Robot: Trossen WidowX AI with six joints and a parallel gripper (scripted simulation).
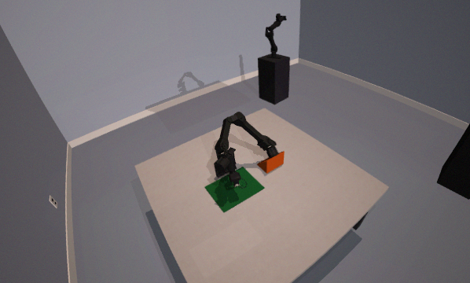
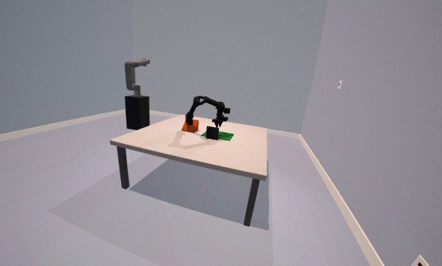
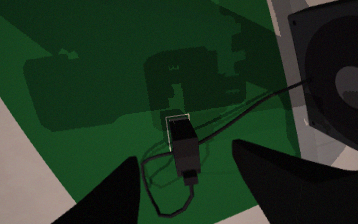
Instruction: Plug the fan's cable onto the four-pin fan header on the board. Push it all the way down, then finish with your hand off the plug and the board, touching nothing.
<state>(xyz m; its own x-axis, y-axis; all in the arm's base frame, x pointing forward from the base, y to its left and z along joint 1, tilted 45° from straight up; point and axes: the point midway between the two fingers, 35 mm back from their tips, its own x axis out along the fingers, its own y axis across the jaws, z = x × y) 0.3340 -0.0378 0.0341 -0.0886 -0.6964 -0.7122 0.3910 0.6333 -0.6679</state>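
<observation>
A black robot arm bends over a green board on a pale table, seen from the top view just below the middle of the frame, its claw over the board. In the exterior view, right of center, the claw points down behind the dark fan, which stands at the board's edge. The wrist view shows the claw open and holding nothing, its fingers apart at lower left and lower right. Between them, near the center, the black plug sits at the pale-rimmed header — whether fully down cannot be told — with its cable looping below and running to the fan at upper right. The step in hand appears to be letting go: best done by lifting straight up, fingers wide, clear of the loop — a snag could tug the plug loose. Should it prove to stand high, a square push with closed fingertips would be called for before the final retreat.
</observation>
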